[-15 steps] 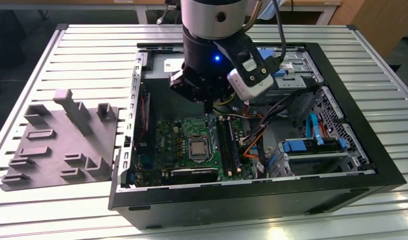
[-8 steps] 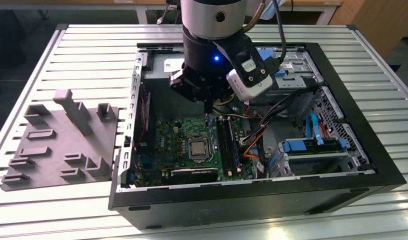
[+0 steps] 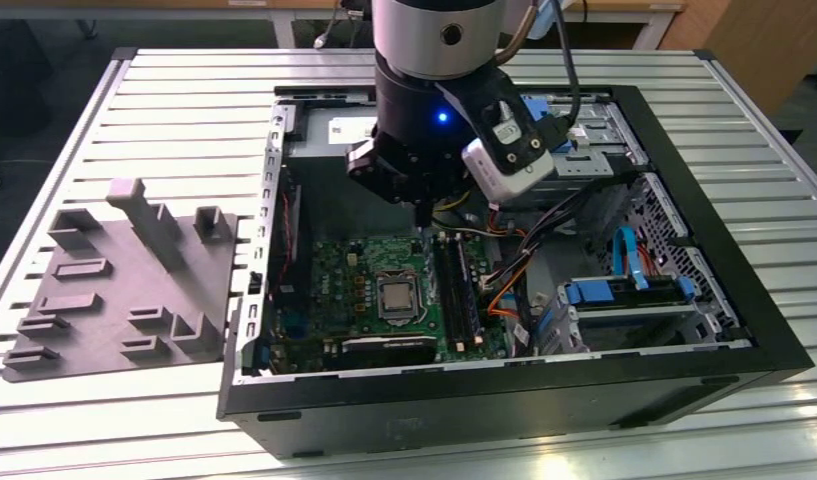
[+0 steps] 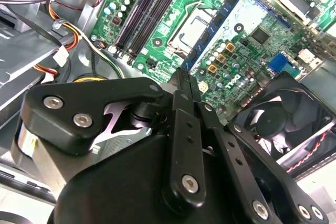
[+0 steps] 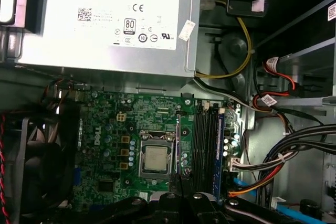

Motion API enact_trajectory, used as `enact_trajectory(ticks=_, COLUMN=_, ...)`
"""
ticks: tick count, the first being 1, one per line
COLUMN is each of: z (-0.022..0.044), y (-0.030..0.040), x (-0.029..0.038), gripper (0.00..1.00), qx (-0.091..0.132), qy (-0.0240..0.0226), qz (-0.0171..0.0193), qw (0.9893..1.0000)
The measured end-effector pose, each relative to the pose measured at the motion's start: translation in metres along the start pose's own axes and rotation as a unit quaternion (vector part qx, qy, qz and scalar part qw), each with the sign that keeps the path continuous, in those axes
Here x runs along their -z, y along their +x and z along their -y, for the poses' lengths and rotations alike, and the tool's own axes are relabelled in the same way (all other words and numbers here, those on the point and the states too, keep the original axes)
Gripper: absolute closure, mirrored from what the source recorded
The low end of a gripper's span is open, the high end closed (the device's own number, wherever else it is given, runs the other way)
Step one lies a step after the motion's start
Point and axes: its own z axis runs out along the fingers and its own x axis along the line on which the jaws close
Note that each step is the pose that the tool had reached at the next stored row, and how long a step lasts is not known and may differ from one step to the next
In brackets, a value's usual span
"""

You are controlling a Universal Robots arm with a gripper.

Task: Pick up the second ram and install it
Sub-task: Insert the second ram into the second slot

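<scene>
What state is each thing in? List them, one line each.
Case: lying flat, open on top.
Motherboard: mounted inside the case.
Claw: shut, the second ram in it, above the motherboard.
Processor: in place, bare, no cooler.
Ram: seated in the motherboard.
Fan: not spinning.

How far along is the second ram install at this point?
Not done: a blue stick stands in the slot farthest from the CPU socket; it is not the second ram. In hand: the second ram, the gripper is shut on it, hanging above the motherboard inside the open case. Left: the dark slots beside that stick look unfilled, so seating is still to do.
</scene>
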Motion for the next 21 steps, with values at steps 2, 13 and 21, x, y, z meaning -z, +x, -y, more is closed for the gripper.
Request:
enact_trajectory(ticks=2, z=0.0002, y=-0.0030, x=-0.0003, gripper=0.88, qx=0.000, qy=0.0000, qz=0.0000, qw=1.0000)
enact_trajectory(ticks=13, z=0.0010, y=-0.0161, x=-0.0028, gripper=0.88, qx=-0.001, qy=-0.0001, qz=0.0000, qw=1.0000)
enact_trajectory(ticks=21, z=0.0012, y=-0.0170, x=-0.0060, gripper=0.88, qx=-0.001, qy=-0.0001, qz=0.0000, qw=1.0000)
